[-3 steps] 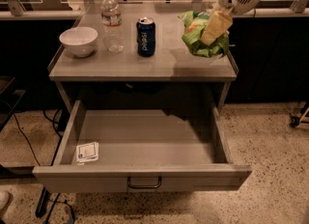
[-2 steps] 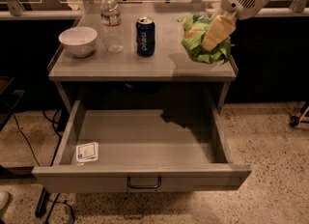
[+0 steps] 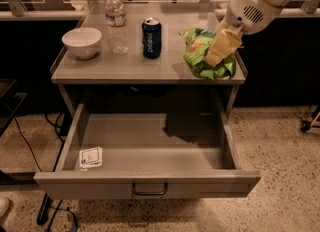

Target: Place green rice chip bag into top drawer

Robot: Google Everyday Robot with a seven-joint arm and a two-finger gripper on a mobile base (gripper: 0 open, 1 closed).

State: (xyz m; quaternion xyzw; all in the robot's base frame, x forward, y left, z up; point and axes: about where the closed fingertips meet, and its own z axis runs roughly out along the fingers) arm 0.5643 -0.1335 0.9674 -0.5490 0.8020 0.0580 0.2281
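Observation:
The green rice chip bag (image 3: pixel 196 51) is a crinkly bright-green pouch at the right front of the tabletop, partly past the table's front edge. My gripper (image 3: pixel 220 51) comes down from the upper right, and its tan fingers (image 3: pixel 223 43) are shut on the bag's right side. The bag looks slightly raised and casts a shadow on the table to its left. The top drawer (image 3: pixel 150 146) is pulled fully open below the table, with a dark bar handle (image 3: pixel 150 190) on its front. The bag is above and behind the drawer's back right corner.
On the grey table (image 3: pixel 125 68) stand a blue Pepsi can (image 3: pixel 151 37), a clear water bottle (image 3: pixel 116 22) and a white bowl (image 3: pixel 82 41), all left of the bag. A small white card (image 3: pixel 91 157) lies in the drawer's front left corner. Speckled floor surrounds the drawer.
My gripper has moved with the bag from the back right of the tabletop toward its front edge and slightly left. The can, bottle, bowl and drawer have not moved.

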